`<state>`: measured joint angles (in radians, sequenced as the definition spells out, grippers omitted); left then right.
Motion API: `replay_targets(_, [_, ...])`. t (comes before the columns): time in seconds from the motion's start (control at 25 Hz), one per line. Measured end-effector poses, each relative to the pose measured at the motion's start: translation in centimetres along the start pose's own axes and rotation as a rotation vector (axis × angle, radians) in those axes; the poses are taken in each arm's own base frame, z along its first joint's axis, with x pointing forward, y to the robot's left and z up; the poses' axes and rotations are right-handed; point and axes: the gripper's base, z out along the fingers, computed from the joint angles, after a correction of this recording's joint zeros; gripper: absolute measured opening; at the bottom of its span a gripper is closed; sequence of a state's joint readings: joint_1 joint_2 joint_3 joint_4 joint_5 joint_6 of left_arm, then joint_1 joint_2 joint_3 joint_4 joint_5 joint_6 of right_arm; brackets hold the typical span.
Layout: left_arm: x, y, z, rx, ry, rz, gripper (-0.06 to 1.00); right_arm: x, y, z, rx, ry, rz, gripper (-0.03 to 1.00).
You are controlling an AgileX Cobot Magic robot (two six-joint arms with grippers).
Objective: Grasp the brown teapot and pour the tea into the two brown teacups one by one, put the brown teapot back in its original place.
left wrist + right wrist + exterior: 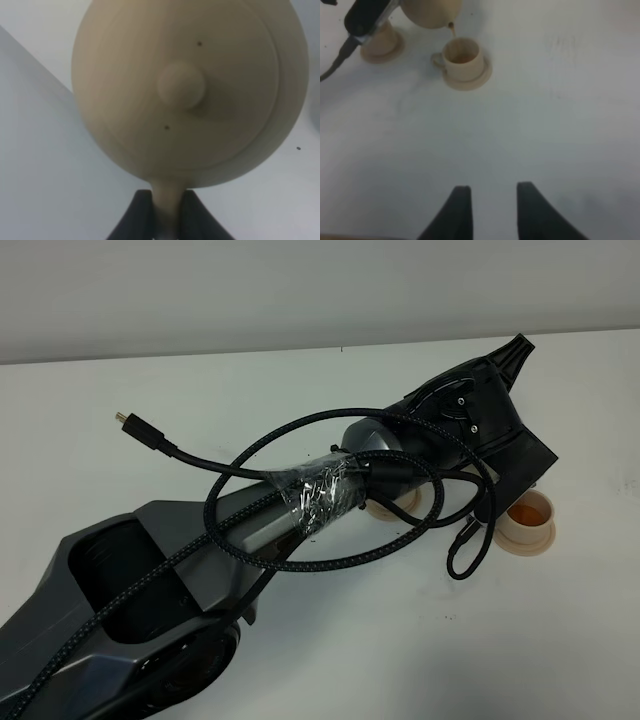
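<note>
In the left wrist view the brown teapot (185, 90) fills the frame, lid and knob toward the camera. My left gripper (167, 202) is shut on its loop handle. From the right wrist view the teapot (431, 11) is tilted, and a thin stream of tea runs from its spout into one teacup (462, 54) on its saucer. From above, that teacup (531, 517) holds orange-brown tea. The other teacup (382, 42) (384, 507) is partly hidden by the left arm, which also hides the teapot from above. My right gripper (492, 207) is open and holds nothing. The original place is out of view.
The left arm (300, 510), wrapped with a looping black cable (160, 445), crosses the white table (400, 640) from the front left toward the cups. Bare table (545, 125) separates the right gripper from the cups.
</note>
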<state>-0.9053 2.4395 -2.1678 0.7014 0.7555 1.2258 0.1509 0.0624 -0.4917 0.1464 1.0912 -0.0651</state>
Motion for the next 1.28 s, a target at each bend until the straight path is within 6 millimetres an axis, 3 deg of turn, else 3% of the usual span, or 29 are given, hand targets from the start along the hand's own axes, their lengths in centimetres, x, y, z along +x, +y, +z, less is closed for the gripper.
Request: replay_targets(1.28, [0.01,0.06,0.00,-0.007,0.001,0.003,0.13,0.00,0.00,0.00,0.000,0.000,0.000,0.24])
